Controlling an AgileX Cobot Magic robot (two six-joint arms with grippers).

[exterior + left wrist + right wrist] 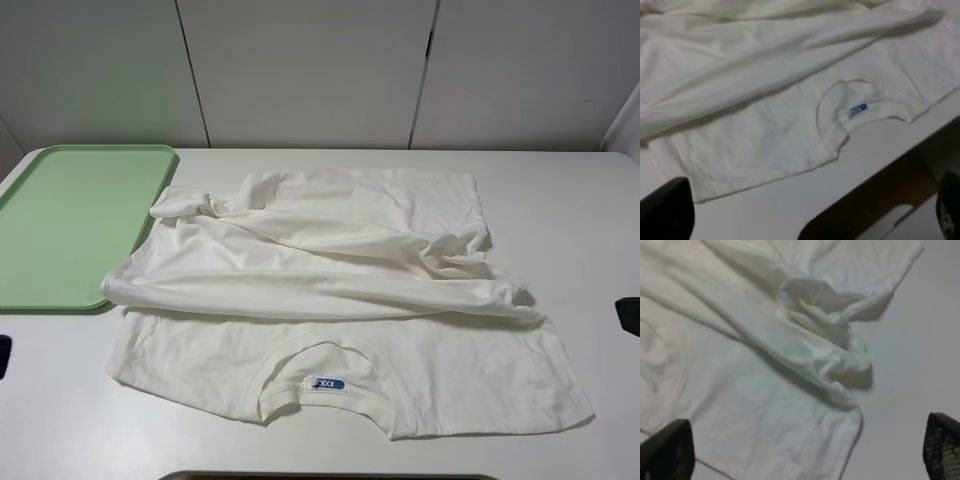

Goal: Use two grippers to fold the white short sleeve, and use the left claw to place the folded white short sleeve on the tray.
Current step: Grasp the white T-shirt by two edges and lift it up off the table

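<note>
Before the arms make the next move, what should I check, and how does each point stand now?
1. Left gripper open, holding nothing: ok.
2. Right gripper open, holding nothing: ok.
3. Tray has room for the shirt: ok.
4. Shirt folded flat: not ok, one loose fold, bunched at its right end.
5. Shirt clear of the tray rim: cannot tell, its edge lies right at it.
</note>
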